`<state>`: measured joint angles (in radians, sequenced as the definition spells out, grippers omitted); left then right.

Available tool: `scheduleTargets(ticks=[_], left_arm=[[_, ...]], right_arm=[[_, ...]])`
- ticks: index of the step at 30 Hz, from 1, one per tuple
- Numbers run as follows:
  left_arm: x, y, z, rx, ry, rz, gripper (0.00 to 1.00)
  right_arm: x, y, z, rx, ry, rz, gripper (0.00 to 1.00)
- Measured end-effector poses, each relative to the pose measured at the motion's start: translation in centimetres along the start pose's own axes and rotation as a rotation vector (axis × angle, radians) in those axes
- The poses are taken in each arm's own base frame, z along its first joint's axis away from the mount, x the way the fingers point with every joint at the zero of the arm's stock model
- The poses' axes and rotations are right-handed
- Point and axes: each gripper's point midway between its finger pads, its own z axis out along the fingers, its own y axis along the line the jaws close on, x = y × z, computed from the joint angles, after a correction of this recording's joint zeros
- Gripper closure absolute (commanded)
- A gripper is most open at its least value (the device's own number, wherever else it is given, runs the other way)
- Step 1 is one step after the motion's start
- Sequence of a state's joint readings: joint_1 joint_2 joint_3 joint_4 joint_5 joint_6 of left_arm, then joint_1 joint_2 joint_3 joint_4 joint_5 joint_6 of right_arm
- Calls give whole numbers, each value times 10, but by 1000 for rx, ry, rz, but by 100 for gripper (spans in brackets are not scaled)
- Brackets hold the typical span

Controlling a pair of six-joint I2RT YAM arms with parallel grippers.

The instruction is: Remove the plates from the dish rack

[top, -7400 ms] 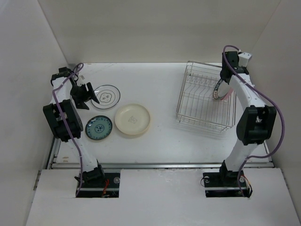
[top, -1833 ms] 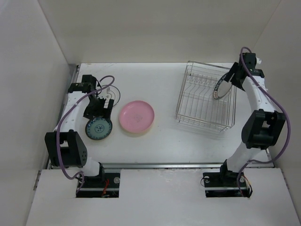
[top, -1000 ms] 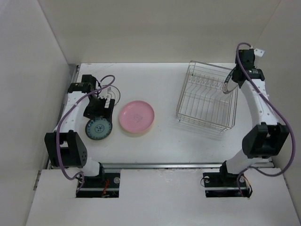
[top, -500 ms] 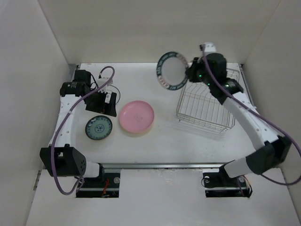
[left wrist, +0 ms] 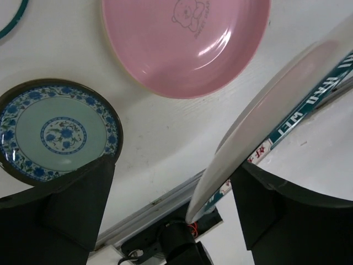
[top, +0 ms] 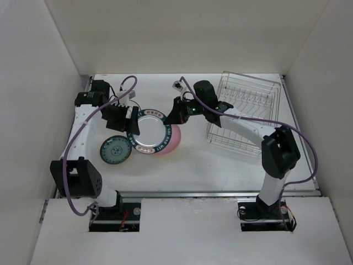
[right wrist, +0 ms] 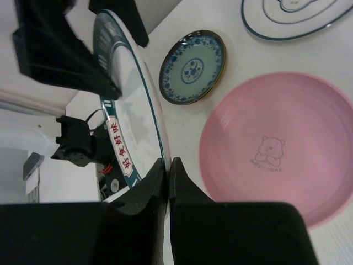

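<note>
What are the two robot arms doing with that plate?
The right gripper pinches the rim of a dark-rimmed plate and holds it tilted above the pink plate. The left gripper is open with the plate's other edge between its fingers, like a handover. The teal plate lies on the table nearby.

Bright even light, soft shadows, sheen on the pink plate (left wrist: 216, 44) (left wrist view), top view sharp.

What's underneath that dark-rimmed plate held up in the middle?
Below the tilted dark-rimmed plate lies a pink plate, stacked on a cream plate. From above, only its right edge shows. Whether anything sits beneath the cream plate cannot be seen.
</note>
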<state>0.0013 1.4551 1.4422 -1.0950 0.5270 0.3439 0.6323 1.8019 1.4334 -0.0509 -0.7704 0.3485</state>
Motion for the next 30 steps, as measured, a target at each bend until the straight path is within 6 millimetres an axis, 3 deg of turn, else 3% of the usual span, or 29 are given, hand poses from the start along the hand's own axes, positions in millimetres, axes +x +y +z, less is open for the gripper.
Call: scheduleTargets(ticks=[3,4,8,12,14,15,19,23,26,30], left_arm=[[2,3,11,27,40,-19,39],[3,2,13,38,48,-24,58],[10,-5,15,86,84,-44,100],[14,-17,8,140,98,-68,100],[13,-17,6,138,99,-77,100],[12,-17,6,138,94,-77,100],[0,-15,1,115,57,-86,100],[-25,-5,-7,96,-7,-130,100],[-48,15,-9,88,-57,-204,100],[-78,87,-6,-41,-117,-337,100]], right_arm=[[-1,1,10,-50,-4,1,100],[0,-2,14,-59,-2,10,100],[11,-18,28,-68,13,51,100],[15,-23,31,-99,20,50,96],[12,-20,31,-111,14,40,79],[10,-20,31,-110,12,46,61],[-7,-15,32,-96,-18,52,43],[-35,-17,26,-41,-94,27,38],[-58,-27,11,41,-168,20,38],[-87,-34,-24,109,-248,17,38]])
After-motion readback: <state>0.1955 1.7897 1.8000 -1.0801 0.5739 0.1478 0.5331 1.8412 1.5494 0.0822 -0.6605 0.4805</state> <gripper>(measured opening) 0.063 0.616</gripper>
